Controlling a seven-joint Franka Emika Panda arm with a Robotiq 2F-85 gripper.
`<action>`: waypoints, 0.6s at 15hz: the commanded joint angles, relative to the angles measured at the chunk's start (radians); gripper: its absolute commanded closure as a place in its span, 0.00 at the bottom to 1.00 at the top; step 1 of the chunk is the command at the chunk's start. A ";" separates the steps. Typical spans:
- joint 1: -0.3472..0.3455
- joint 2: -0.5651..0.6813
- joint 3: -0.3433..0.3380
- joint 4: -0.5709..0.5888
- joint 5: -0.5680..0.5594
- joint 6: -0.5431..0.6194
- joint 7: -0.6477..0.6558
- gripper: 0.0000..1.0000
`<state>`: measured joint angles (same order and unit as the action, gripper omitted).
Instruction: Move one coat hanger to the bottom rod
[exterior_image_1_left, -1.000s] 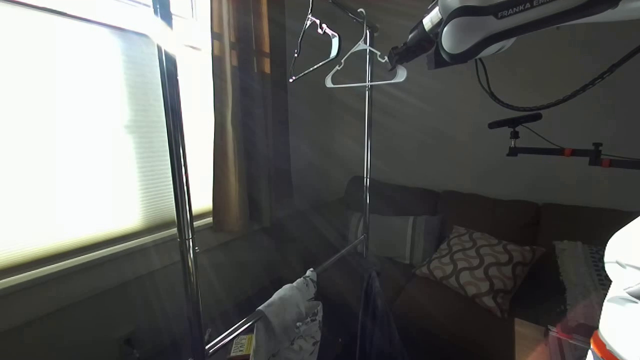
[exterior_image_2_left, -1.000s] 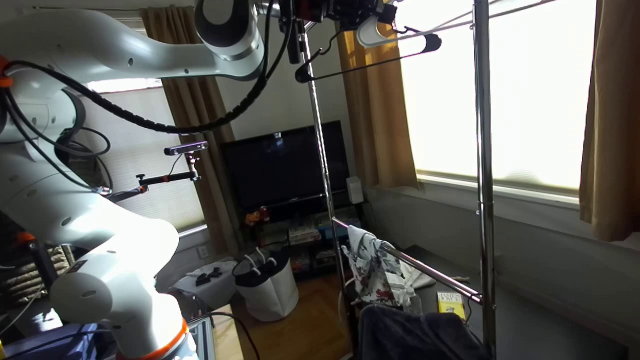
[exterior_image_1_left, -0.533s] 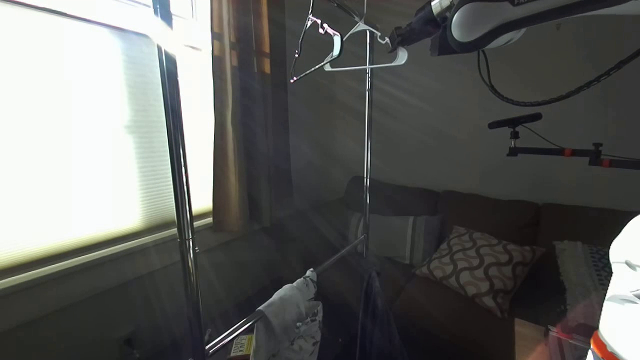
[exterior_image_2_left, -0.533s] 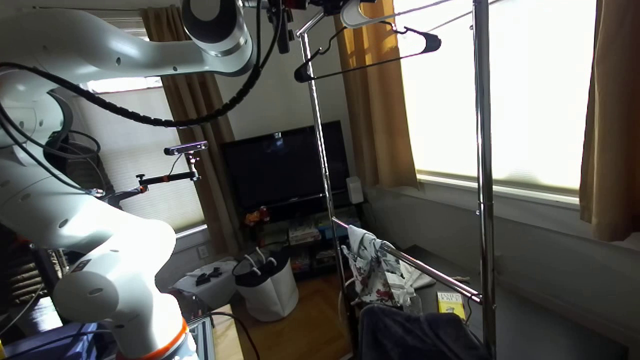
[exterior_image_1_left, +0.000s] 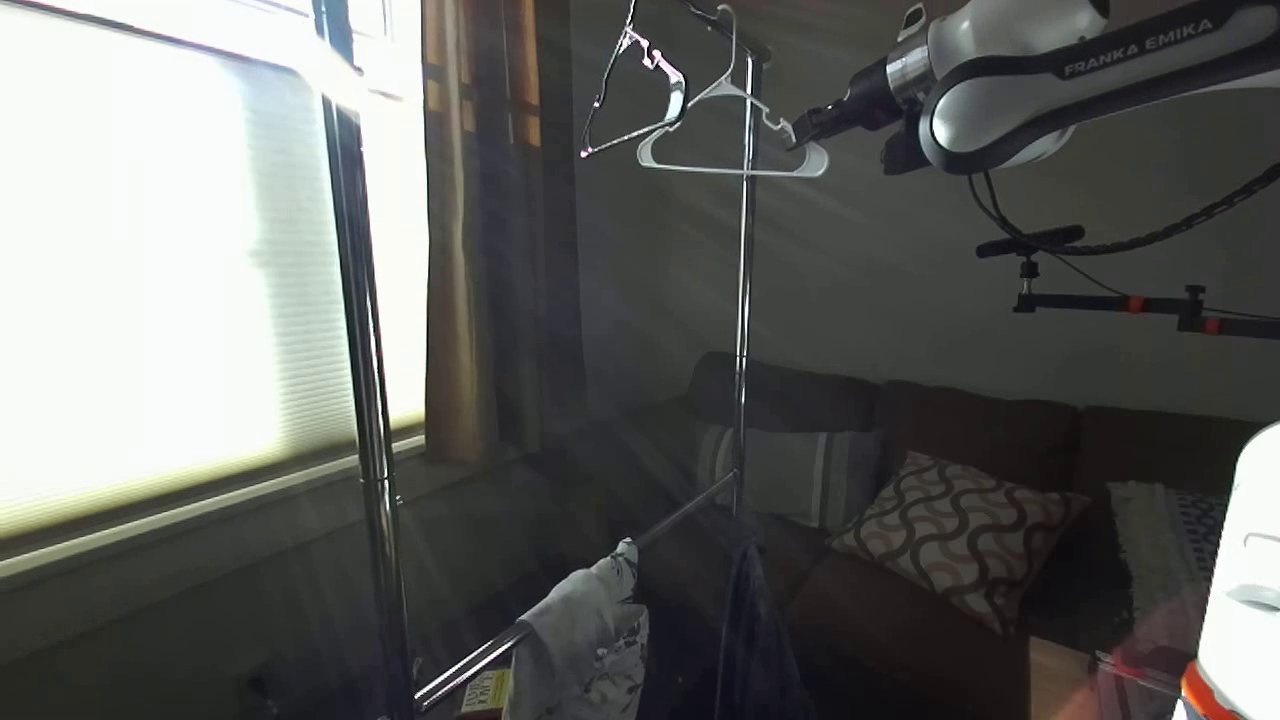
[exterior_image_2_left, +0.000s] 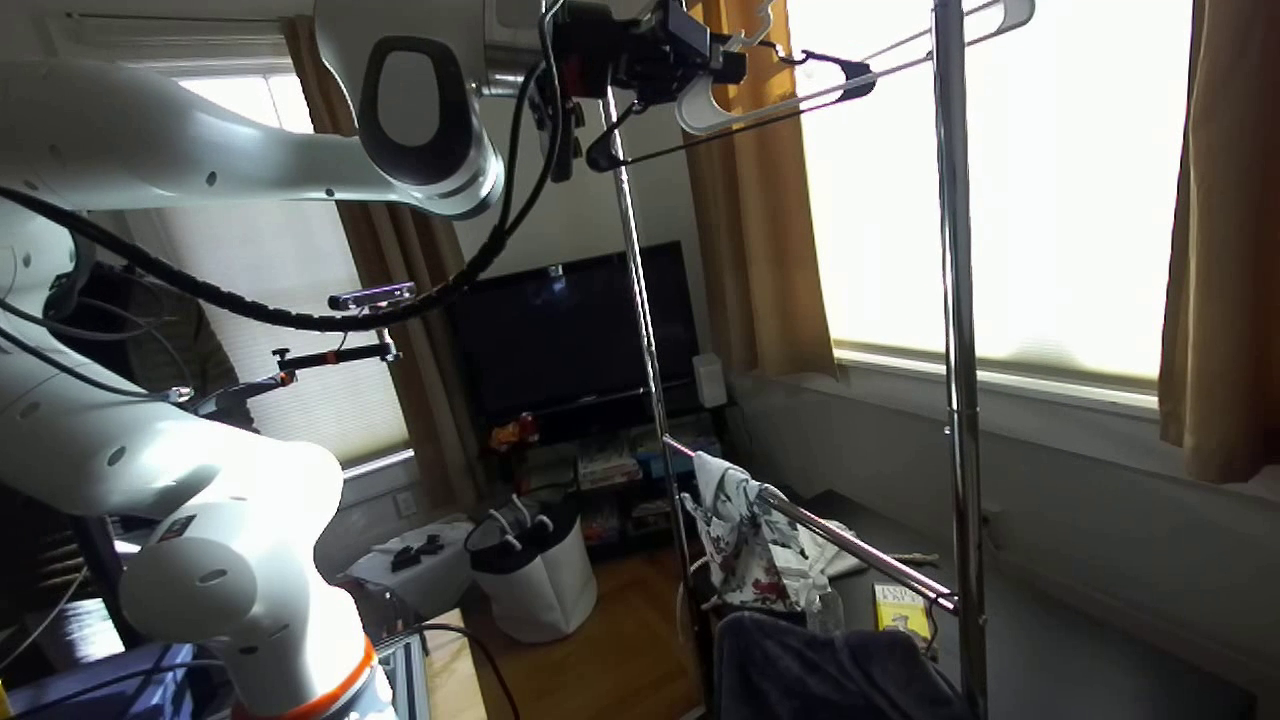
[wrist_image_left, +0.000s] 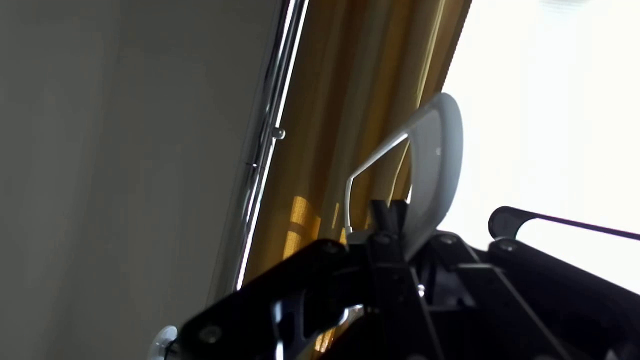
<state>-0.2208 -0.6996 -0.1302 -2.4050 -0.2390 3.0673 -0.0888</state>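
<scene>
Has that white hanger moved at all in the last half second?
Yes, downward: in an exterior view, the white hanger sits lower against the brown curtain behind it than it did half a second ago.

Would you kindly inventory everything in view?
White hanger: 1, white, in gripper.
Dark hanger: 1, black, high up.
Rack: 1, silver, mid-scene.
Bottom rod: 1, silver, on rack.
Floral cloth: 1, white, over bottom rod.
Dark cloth: 1, bluish, near rack.
Book: 1, yellow, below bottom rod.
Windows: 2, white, flanking television.
Television: 1, black, corner.
Curtains: 3+, tan, beside windows.
Basket: 1, whitish, near television.
Sofa: 1, brown, behind rack.
Cushions: 2, pale-patterned, on sofa.
Arm: 1, white, beside rack.
Gripper: 1, black, on white hanger.
</scene>
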 joint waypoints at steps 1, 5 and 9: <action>-0.062 -0.049 0.027 -0.092 0.050 0.102 0.048 0.98; -0.147 -0.038 0.137 -0.054 0.110 0.152 0.122 0.98; -0.121 -0.037 0.165 -0.033 0.146 0.204 0.113 0.98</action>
<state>-0.3627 -0.7228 0.0281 -2.4344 -0.1173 3.2351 0.0336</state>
